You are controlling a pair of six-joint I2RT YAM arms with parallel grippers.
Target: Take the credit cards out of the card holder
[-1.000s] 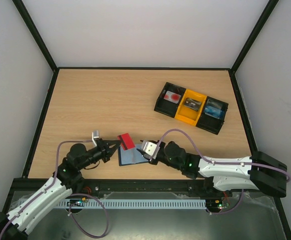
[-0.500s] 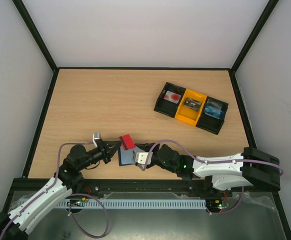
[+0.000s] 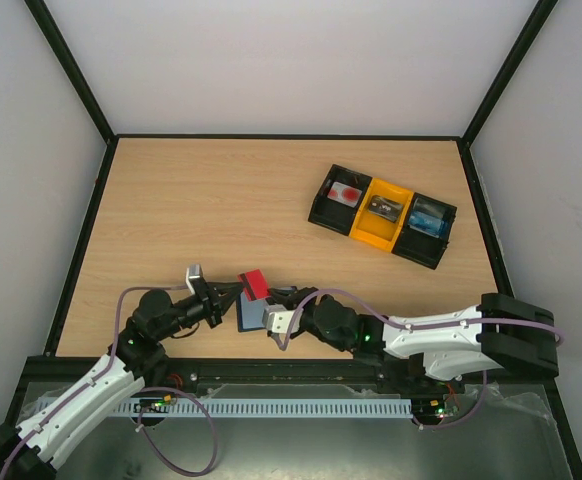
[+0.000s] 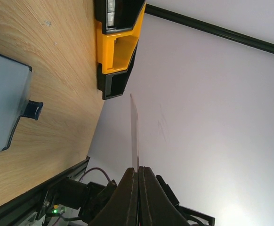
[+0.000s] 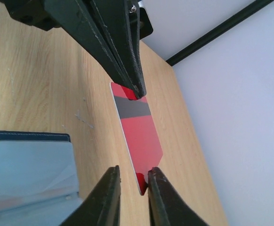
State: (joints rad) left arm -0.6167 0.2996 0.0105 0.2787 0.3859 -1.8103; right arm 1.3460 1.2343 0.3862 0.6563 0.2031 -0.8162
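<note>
Card, red with grey stripe, is grasped at 1 end by the left claw. Right claw straddles the other end, jaws released, near the open card holder.

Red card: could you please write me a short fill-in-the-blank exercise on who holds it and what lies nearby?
The red card is clamped in the ___ gripper's shut jaws.
The right gripper has the card's free end ___ its fingers.
The middle compartment of the tray is ___.
Missing: left, between, yellow.
</note>
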